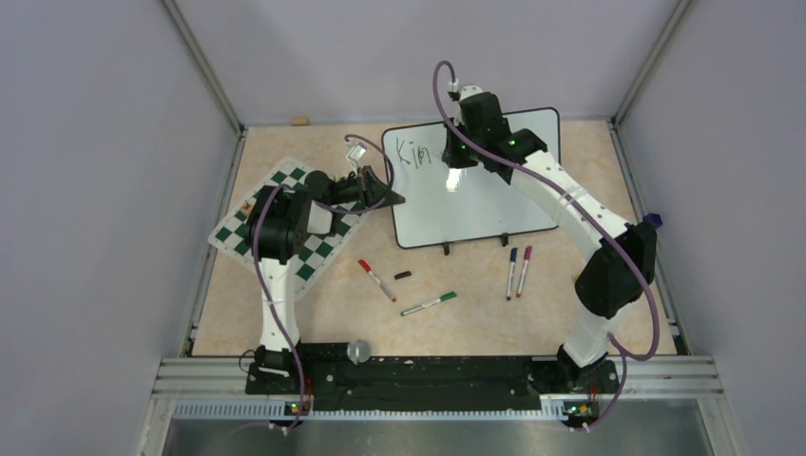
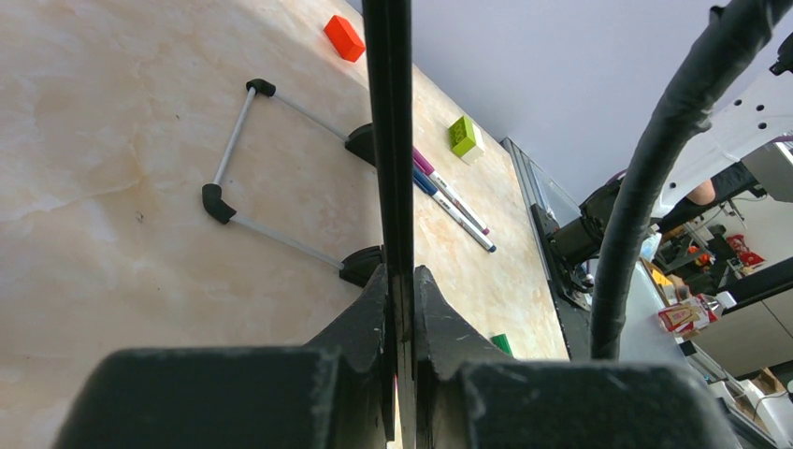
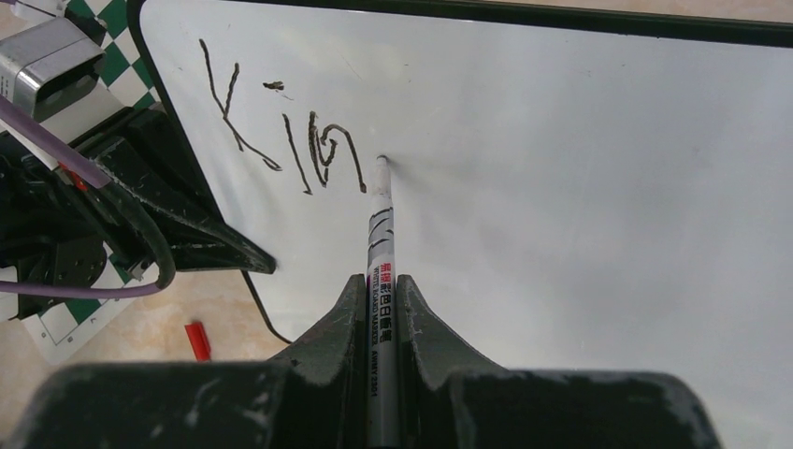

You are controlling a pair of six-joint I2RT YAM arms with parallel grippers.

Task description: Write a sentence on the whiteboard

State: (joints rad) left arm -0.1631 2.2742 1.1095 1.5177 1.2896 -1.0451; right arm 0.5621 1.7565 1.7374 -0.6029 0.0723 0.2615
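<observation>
Top external: high behind the arm bases [image 1: 276, 361], looking steeply down on the whole table [image 1: 475, 313]. Left wrist: very close, edge-on along the whiteboard [image 2: 388, 140], facing across the tabletop. Right wrist: close, looking along the marker [image 3: 379, 243] onto the board face. All three share the whiteboard.

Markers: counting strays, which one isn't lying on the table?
The marker in the right gripper, tip on the whiteboard; the red, green, blue and purple ones lie loose.

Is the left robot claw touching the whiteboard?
Touching. The left wrist view shows the left gripper shut on the whiteboard: its fingers press the thin black edge from both sides, with no gap.
</observation>
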